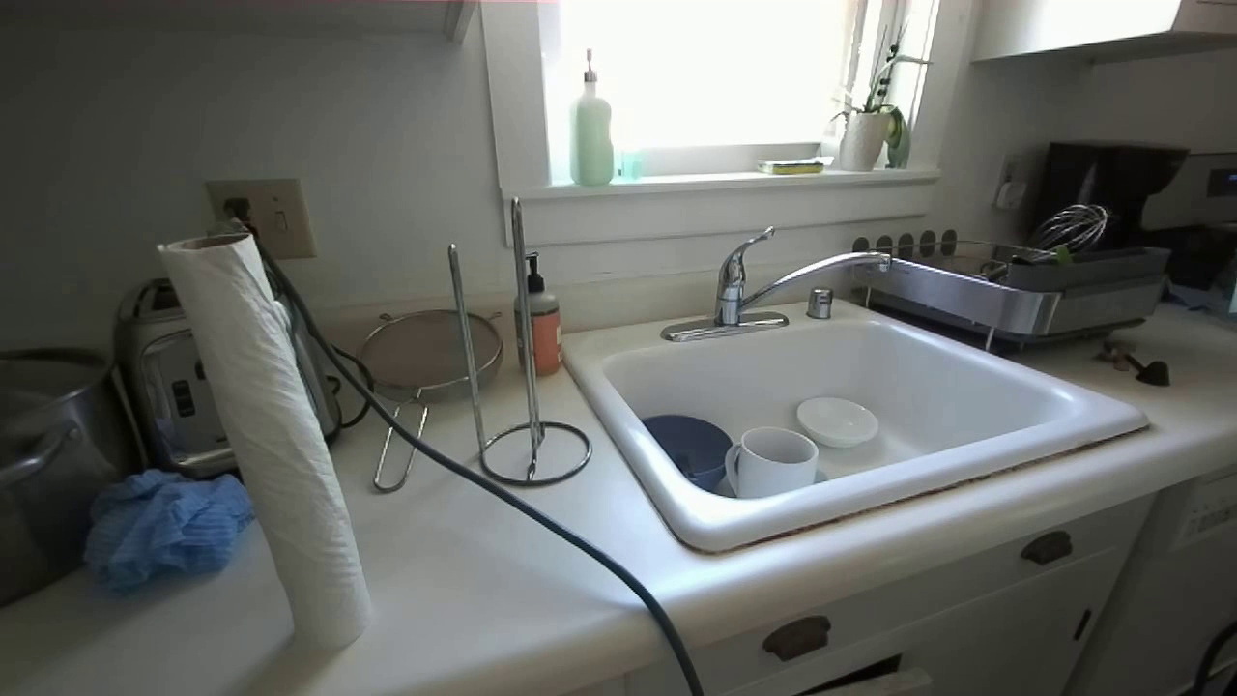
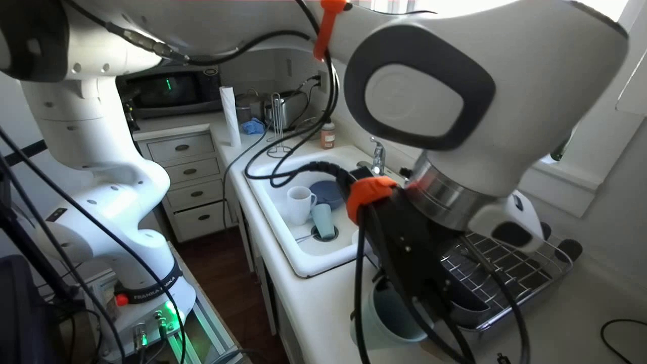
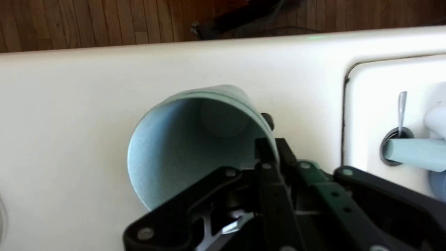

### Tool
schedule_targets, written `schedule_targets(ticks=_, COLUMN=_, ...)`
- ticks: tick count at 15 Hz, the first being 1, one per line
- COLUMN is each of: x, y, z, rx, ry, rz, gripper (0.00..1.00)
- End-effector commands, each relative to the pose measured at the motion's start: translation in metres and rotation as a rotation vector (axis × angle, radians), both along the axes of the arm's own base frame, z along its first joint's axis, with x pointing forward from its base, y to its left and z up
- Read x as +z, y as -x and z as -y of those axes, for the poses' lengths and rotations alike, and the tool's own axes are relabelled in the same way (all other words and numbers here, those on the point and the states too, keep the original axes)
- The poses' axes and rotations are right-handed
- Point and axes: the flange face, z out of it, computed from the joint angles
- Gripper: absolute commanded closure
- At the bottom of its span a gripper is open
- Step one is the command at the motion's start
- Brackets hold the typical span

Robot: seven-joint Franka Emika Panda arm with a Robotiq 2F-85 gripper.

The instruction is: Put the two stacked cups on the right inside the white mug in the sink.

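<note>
It is a kitchen, as the sink [image 1: 966,462], the toaster [image 1: 176,385], the dish rack [image 1: 966,295] and the microwave [image 2: 172,94] show.

Two stacked cups [image 3: 181,146] are pinched at the rim between the jaws (a second rim line shows just behind the first). Away from the jaws there is one sink [image 1: 928,471], holding one white mug [image 1: 778,469], one dark blue bowl [image 1: 684,440], one shallow white dish [image 1: 838,422], one pale blue-green tumbler [image 2: 323,221] and one metal utensil [image 3: 402,108]. Near the jaws stands one dish rack [image 1: 966,295]. On the table [image 1: 464,580], well apart from the jaws, are one paper roll [image 1: 271,435], one wire holder [image 1: 532,396], one toaster [image 1: 184,387], one strainer [image 1: 430,353], one blue cloth [image 1: 169,527] and one orange pump bottle [image 1: 546,338].
</note>
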Motion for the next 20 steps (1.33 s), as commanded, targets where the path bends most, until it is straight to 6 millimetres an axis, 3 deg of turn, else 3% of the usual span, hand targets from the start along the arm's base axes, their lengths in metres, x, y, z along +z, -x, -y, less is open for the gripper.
schedule_targets(ticks=1, x=0.023, y=0.000, z=-0.077, rx=0.056, ry=-0.009, rz=-0.018, gripper=0.97)
schedule_targets(ticks=6, x=0.038, y=-0.028, z=-0.178, rx=0.099, ry=0.016, rz=-0.017, gripper=0.97)
schedule_targets(ticks=11, x=0.044, y=-0.080, z=-0.288, rx=0.131, ry=0.043, rz=0.008, gripper=0.97)
schedule_targets(ticks=14, x=0.043, y=-0.116, z=-0.351, rx=0.255, ry=0.111, rz=0.034, gripper=0.97)
schedule_targets(ticks=16, x=0.038, y=-0.136, z=-0.383, rx=0.394, ry=0.160, rz=0.057, gripper=0.98)
schedule_targets(ticks=17, x=0.041, y=-0.131, z=-0.363, rx=0.320, ry=0.111, rz=0.026, gripper=0.93)
schedule_targets(ticks=18, x=0.039, y=-0.138, z=-0.378, rx=0.359, ry=0.127, rz=0.037, gripper=0.93)
schedule_targets(ticks=20, x=0.035, y=-0.143, z=-0.389, rx=0.389, ry=0.138, rz=0.039, gripper=0.93)
